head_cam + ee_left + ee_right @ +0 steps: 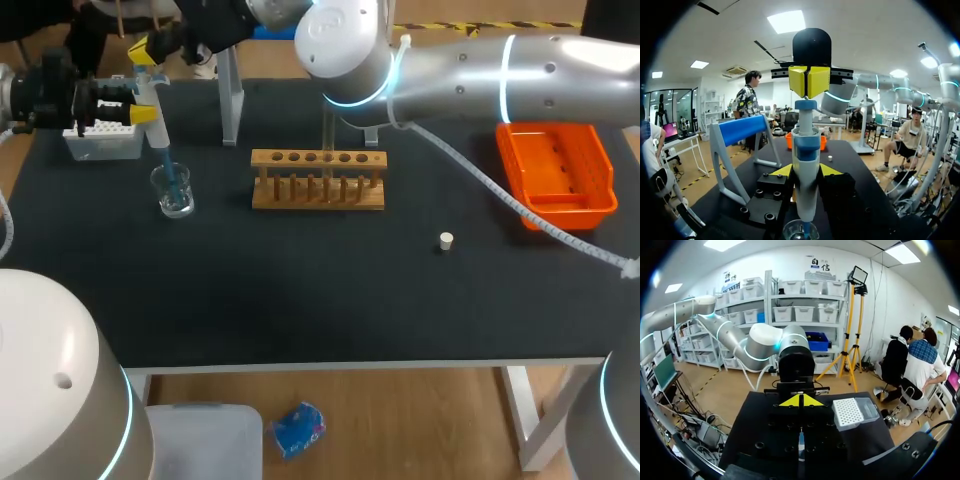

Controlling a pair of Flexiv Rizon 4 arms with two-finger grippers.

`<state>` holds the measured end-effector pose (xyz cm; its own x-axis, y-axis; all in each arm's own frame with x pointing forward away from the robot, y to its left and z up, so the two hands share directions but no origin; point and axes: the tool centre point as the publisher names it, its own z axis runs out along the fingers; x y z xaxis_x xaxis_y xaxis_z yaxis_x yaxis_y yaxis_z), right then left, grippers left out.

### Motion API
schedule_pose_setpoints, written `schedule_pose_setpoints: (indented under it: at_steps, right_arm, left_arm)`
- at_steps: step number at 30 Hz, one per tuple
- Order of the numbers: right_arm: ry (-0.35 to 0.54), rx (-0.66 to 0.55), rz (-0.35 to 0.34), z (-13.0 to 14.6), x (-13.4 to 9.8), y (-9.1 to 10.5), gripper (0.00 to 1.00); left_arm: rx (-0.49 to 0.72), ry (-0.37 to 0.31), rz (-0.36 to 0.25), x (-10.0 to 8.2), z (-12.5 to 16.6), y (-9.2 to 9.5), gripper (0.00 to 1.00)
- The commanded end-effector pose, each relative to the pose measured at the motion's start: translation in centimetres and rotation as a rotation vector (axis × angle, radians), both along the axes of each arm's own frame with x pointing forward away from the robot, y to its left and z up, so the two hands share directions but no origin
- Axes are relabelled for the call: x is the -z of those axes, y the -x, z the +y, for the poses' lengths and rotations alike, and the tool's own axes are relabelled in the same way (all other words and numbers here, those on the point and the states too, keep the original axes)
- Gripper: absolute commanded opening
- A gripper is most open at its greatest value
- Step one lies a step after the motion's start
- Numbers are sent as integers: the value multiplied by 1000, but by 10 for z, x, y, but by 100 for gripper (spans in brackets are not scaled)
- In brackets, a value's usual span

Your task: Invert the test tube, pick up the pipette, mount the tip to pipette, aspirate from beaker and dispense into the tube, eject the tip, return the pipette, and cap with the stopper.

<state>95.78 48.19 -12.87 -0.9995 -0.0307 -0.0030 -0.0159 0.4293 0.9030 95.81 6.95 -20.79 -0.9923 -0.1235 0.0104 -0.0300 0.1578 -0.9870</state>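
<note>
My left gripper is shut on the white and blue pipette, which it holds upright at the table's far left. The pipette's tip dips into the glass beaker. In the left wrist view the pipette stands between my yellow fingertips with the beaker under it. My right gripper reaches across from the right. It is shut, and its yellow tips sit on the pipette's blue plunger. A clear test tube stands in the wooden rack. The white stopper lies right of the rack.
A white tip box sits behind the beaker, also visible beside my right gripper as the tip box. The pipette stand rises left of the rack. An orange tray lies at the far right.
</note>
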Motion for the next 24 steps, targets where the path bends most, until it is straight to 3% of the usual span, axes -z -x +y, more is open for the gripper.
schedule_pose_setpoints:
  at_steps: [1, 24]
  right_arm:
    - [6, -1, 4, -3, 1, 2, 0]
    - [16, -1, 28, -3, 13, 3, 0]
  left_arm:
    - [4, 1, 0, 0, 1, -1, 0]
    - [4, 1, 0, 0, 1, -1, 0]
